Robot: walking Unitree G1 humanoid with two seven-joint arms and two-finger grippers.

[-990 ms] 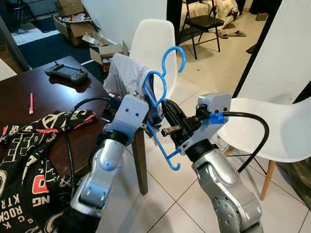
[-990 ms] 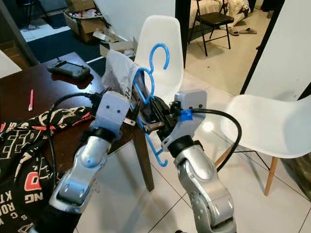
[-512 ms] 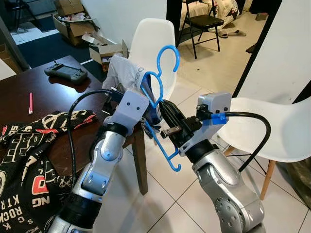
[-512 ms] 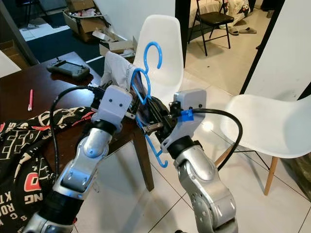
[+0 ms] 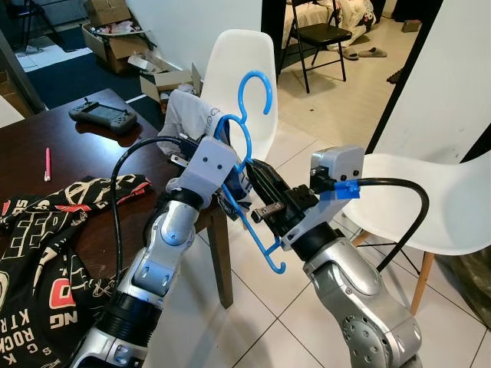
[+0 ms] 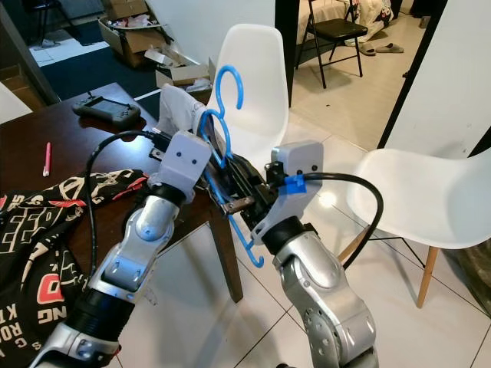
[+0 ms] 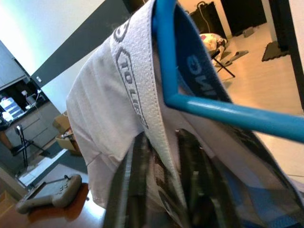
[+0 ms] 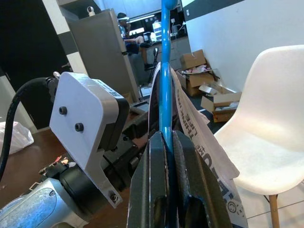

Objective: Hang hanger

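Note:
A blue plastic hanger (image 5: 247,146) stands upright in front of me, hook up, over the table's right corner. My right gripper (image 8: 166,152) is shut on its frame below the hook from the right. A grey-white garment (image 5: 190,116) with a lettered waistband (image 7: 135,90) is draped on the hanger's far side. My left gripper (image 7: 161,137) reaches in from the left, its two fingers pinched on the garment's waistband just below the hanger's bar. The left fingertips are hidden behind the gripper's own camera housing in the eye views.
A dark wooden table (image 5: 73,149) at left carries a black printed cloth (image 5: 46,253), a game controller (image 5: 103,115) and a pink pen (image 5: 47,163). One white chair (image 5: 247,65) stands behind the hanger, another (image 5: 430,199) at right. Cardboard boxes (image 5: 165,77) lie beyond.
My left arm has stretched further forward. The hanger and garment have shifted a little left and away with both grippers still holding them.

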